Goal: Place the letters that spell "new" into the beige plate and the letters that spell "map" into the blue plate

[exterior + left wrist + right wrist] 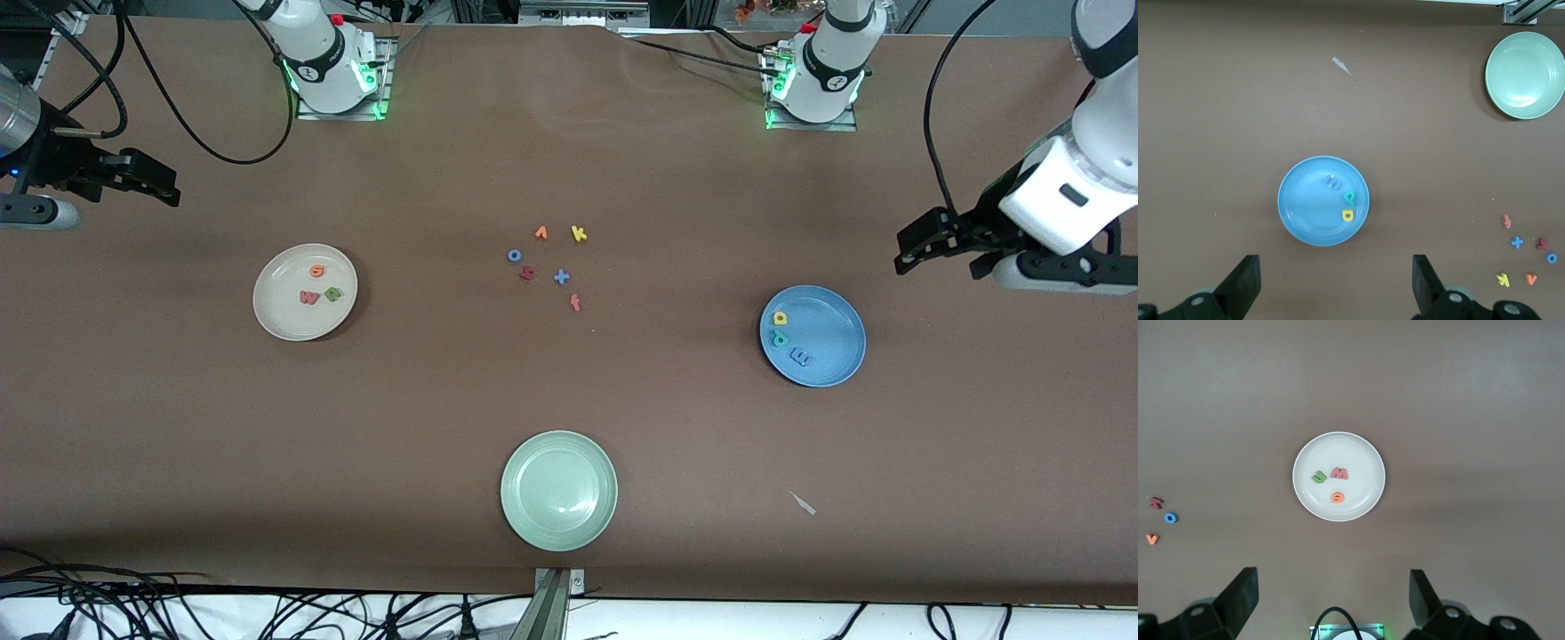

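The beige plate [277, 313] lies toward the right arm's end of the table and holds the orange e [316, 270], the red-pink w [309, 298] and the green n [332, 294]. Toward the left arm's end, the blue plate [836, 338] holds the yellow a [780, 317], the teal p [780, 339] and the blue m [801, 357]. My right gripper [147, 178] hangs open and empty, off to the side of the beige plate [1361, 463]. My left gripper [942, 256] is open too, with nothing in it, beside the blue plate [1308, 207].
A pale green plate [558, 524] sits empty near the front edge. Several loose letters lie mid-table: orange v [540, 233], yellow k [579, 234], blue o [514, 255], a dark red letter [527, 274], blue x [561, 276]. A small pale scrap [803, 503] lies nearer the camera than the blue plate.
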You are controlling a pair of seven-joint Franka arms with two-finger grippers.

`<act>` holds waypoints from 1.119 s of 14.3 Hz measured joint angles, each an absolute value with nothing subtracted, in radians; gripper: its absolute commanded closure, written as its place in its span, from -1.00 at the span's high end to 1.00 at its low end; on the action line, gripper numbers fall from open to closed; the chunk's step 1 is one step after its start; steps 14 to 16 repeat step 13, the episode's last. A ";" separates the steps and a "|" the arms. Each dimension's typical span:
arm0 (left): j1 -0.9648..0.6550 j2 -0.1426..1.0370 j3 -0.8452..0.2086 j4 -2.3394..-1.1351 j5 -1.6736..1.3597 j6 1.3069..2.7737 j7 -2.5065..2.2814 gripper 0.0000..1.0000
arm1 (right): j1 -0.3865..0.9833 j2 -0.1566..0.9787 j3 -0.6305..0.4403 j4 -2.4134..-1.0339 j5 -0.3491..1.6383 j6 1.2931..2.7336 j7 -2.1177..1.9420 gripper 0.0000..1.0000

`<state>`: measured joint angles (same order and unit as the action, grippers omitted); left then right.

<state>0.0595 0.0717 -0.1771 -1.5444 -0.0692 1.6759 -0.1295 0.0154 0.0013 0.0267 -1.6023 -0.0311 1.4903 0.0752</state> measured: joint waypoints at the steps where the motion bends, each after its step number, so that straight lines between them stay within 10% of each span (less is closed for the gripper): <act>1: 0.048 0.047 -0.162 -1.568 -0.069 1.676 -0.132 1.00 | 0.015 0.001 0.027 -1.602 -0.031 1.490 0.075 1.00; 16: 0.014 0.051 -0.147 -1.589 -0.012 1.622 -0.134 1.00 | 0.015 0.005 0.027 -1.602 -0.031 1.490 0.075 1.00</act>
